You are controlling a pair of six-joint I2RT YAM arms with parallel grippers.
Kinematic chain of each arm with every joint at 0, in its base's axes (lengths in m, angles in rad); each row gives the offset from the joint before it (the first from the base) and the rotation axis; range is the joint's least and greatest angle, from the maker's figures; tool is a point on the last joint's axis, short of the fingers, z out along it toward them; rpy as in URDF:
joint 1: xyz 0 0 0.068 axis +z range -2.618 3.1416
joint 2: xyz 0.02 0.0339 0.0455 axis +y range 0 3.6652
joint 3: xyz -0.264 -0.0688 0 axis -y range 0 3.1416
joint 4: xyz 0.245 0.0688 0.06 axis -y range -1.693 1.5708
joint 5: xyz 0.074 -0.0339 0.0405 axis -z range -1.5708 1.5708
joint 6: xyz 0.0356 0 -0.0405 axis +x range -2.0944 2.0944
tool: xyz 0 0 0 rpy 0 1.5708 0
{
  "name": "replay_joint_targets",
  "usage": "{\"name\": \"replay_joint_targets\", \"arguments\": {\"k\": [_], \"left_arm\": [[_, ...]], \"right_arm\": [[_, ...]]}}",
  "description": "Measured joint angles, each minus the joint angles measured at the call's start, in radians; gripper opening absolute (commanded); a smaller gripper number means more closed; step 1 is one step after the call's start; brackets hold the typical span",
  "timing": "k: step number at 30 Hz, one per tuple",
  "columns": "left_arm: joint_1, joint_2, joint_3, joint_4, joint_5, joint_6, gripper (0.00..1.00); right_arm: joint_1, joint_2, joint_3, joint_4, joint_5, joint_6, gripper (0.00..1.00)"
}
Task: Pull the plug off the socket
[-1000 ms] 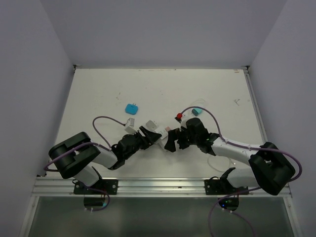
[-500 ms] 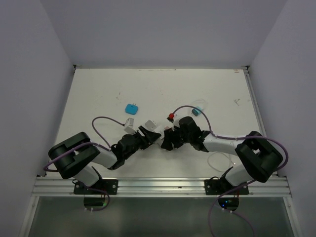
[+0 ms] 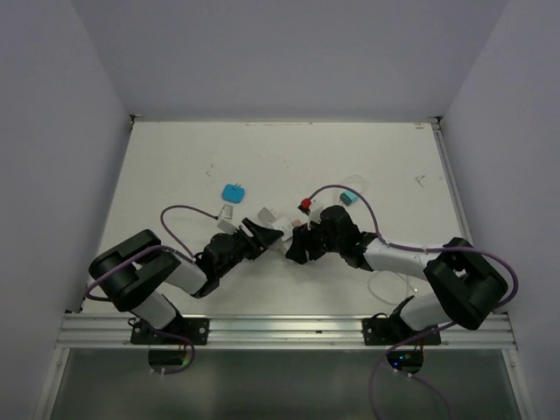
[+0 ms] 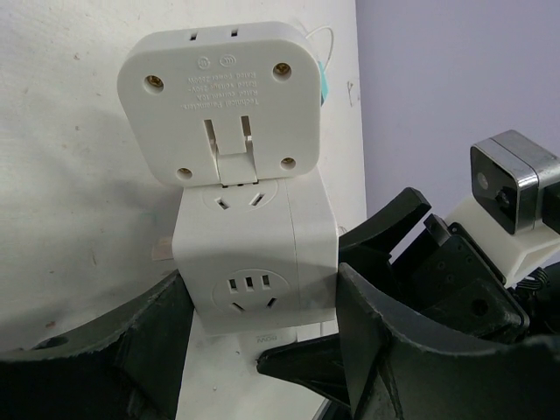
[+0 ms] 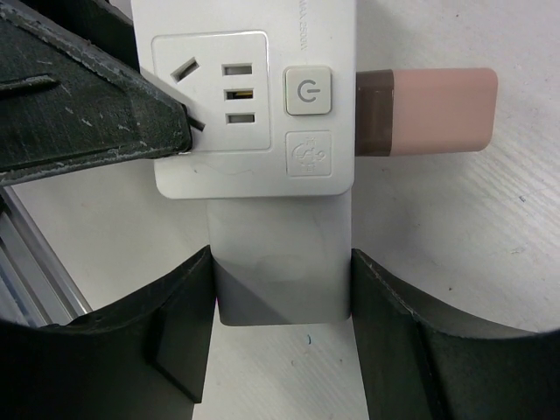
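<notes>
White bench point(image 3: 175, 166), scuffed and marked, boxed in by pale lilac walls point(image 3: 289, 52). A small blue block point(image 3: 233, 192) lies left of centre. Mid-bench, the socket point(image 4: 254, 262), a white cube with slot holes on its faces, sits clamped in the left gripper point(image 4: 258, 293). The plug point(image 4: 223, 96), a rounded white square, is seated in it.

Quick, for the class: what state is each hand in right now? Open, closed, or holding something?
Left hand: closed on the socket cube.
Right hand: closed on a white block with an outlet and a power button.
</notes>
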Motion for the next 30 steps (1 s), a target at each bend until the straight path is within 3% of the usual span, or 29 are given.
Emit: {"name": "replay_joint_targets", "arguments": {"k": [30], "left_arm": [[0.064, 0.083, 0.105, 0.027, 0.094, 0.004, 0.00]], "right_arm": [[-0.016, -0.089, 0.006, -0.058, 0.090, -0.025, 0.00]]}}
